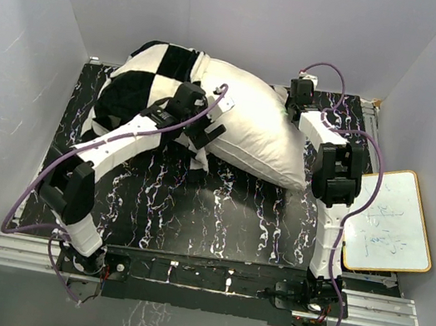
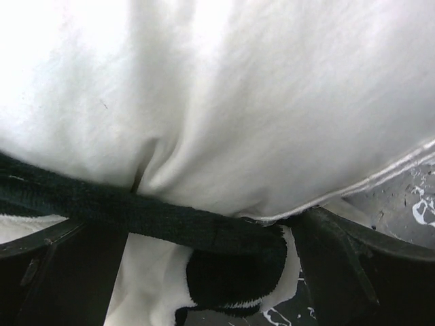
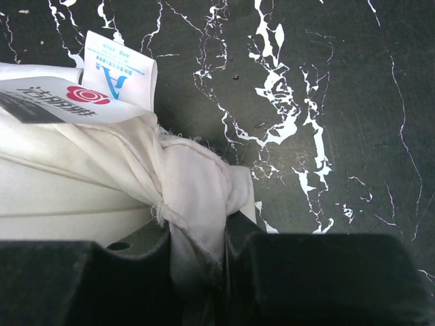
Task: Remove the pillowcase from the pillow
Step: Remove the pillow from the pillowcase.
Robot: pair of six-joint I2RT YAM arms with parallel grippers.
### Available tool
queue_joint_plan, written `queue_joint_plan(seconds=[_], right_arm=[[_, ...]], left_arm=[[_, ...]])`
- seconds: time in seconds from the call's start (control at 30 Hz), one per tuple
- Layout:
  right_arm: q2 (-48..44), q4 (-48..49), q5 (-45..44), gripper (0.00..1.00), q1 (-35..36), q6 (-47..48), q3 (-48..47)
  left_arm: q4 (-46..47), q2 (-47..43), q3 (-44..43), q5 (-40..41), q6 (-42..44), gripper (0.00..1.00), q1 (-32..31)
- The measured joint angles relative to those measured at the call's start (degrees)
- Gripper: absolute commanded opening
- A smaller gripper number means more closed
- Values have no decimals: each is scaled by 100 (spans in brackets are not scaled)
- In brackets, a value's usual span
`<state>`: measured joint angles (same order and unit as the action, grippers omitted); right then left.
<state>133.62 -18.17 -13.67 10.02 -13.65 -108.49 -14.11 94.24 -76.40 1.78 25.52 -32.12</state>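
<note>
At far edge of black, white-veined table point(image 1: 219, 205), between white walls point(image 1: 50, 15): pinches pillow point(image 1: 266, 129) corner with right gripper point(image 3: 197, 258), holds left gripper point(image 1: 205, 132) wide at pillowcase point(image 1: 143, 82) hem.

We see a black table point(image 1: 219, 205) veined with white, like marble. On it lies the pillow point(image 1: 265, 133), slanting from the far left towards the right middle, its left end inside the checkered pillowcase point(image 1: 143, 86), which is bunched up near the far left corner. A yellow-rimmed whiteboard point(image 1: 389, 223) lies at the table's right edge, apart from the pillow.
</note>
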Motion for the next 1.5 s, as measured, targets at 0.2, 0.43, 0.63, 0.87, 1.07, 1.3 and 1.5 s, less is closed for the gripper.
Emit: queue_joint_plan(seconds=[0.2,0.43,0.63,0.87,1.07,1.3,1.5], right_arm=[[-2,197,-7,8,-31,-2,199],[-72,337,11,8,-28,-2,269],[-271,649,-13,8,4,-31,645],[-518,1268,-155,8,17,-42,1290],[-855,1788,-61,8,15,-33,1812],[-2492,3510,321,8,308,608,3941],[-3654,5305,278,8,1285,1862,5036]], left_arm=[[59,146,-173,258,50,97,-52],[402,-282,756,275,935,97,431],[717,-588,1115,-92,1547,89,2129],[763,-378,1115,138,1694,82,3554],[4,-398,979,-450,1528,97,3633],[-1209,-542,-367,-1460,1036,97,3630],[-1338,-313,-1521,-1585,756,97,3735]])
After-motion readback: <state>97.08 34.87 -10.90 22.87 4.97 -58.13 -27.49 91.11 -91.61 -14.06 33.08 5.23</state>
